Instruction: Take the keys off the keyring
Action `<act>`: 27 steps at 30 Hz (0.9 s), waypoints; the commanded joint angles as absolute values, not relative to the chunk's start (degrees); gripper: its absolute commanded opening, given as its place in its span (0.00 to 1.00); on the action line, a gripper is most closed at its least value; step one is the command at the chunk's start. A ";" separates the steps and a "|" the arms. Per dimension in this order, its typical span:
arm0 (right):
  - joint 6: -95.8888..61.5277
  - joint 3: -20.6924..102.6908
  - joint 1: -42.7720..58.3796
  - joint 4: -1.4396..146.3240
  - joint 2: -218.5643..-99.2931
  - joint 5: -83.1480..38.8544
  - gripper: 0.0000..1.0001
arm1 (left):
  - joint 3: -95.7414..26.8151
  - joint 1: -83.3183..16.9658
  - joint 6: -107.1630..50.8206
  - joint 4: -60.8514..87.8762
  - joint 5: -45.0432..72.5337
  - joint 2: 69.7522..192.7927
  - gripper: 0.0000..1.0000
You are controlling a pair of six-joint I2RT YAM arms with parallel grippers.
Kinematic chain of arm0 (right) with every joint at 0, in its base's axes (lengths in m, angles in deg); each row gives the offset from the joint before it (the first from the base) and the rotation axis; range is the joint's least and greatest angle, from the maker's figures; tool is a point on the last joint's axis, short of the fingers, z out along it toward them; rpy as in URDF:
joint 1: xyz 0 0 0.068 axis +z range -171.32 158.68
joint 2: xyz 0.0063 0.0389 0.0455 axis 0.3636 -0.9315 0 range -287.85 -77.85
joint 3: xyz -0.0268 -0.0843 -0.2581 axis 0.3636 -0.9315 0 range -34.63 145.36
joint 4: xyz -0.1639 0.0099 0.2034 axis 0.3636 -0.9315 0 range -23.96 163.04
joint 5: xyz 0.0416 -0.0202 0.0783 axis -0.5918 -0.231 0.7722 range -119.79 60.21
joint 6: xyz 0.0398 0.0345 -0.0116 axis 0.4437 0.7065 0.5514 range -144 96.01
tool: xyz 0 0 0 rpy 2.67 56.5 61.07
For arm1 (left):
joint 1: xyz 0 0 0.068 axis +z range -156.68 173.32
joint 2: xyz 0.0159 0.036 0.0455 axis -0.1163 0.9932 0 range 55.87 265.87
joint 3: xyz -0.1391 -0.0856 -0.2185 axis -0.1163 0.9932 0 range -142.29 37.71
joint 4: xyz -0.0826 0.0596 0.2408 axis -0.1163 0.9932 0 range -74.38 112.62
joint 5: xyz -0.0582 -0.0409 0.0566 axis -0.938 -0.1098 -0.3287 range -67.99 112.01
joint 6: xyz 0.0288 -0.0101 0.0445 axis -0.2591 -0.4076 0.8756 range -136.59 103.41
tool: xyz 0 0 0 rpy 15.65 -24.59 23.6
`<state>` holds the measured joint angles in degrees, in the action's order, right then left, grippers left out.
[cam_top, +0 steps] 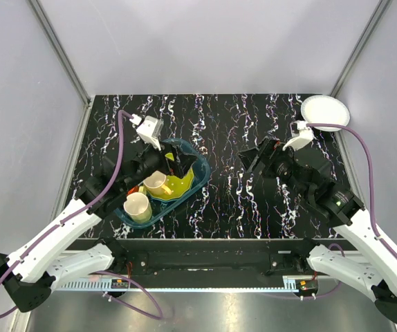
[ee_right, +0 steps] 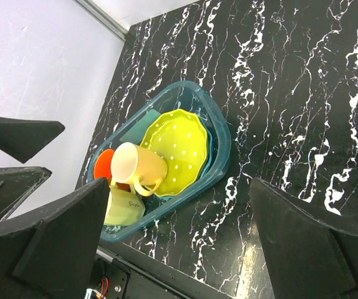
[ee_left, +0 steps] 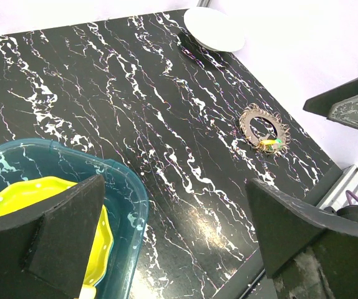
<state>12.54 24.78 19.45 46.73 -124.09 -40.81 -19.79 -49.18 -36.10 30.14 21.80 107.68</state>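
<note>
Left gripper: jaws wide apart, nothing between them. It hangs over the far-right end of the teal plastic tray.

Right gripper: jaws also spread, nothing held. It's above bare black white-veined marble tabletop, right of the tray, pointing towards it.

The mottled brown-and-silver chain-textured keyring lies flat on the right side of the tabletop, near the right edge. It's between the round white plate in the far-right corner and the near edge, well apart from the tray. A small yellow-green bit sits on its near rim; too small to tell what it is. I can't pick the ring out in the top view.

Neither gripper touches the ring.

In the tray: yellow scalloped plate with white dots, cream mug lying on it, second pale mug at the near end, and an orange item behind the mugs.
</note>
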 commanded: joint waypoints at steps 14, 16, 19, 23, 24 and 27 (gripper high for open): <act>18.90 27.40 19.72 35.00 -125.47 -79.11 0.87 | -19.95 -49.22 -36.89 27.92 27.37 106.67 0.99; 19.07 28.73 17.98 29.48 -129.86 -85.22 0.84 | -19.86 -49.22 -36.89 27.92 27.37 106.67 0.99; 19.60 30.05 9.31 25.94 -134.09 -85.09 0.82 | -19.86 -49.22 -36.89 28.01 27.02 106.67 0.99; 20.65 26.12 -3.70 26.45 -136.90 -73.85 0.74 | -19.86 -49.22 -36.89 27.66 26.23 106.40 0.99; 20.91 25.14 -5.75 26.80 -138.48 -72.26 0.73 | -19.78 -49.22 -36.89 27.66 26.23 106.40 0.99; 21.88 22.06 -14.53 28.12 -143.82 -64.87 0.68 | -19.77 -49.30 -36.89 27.57 25.96 106.31 0.99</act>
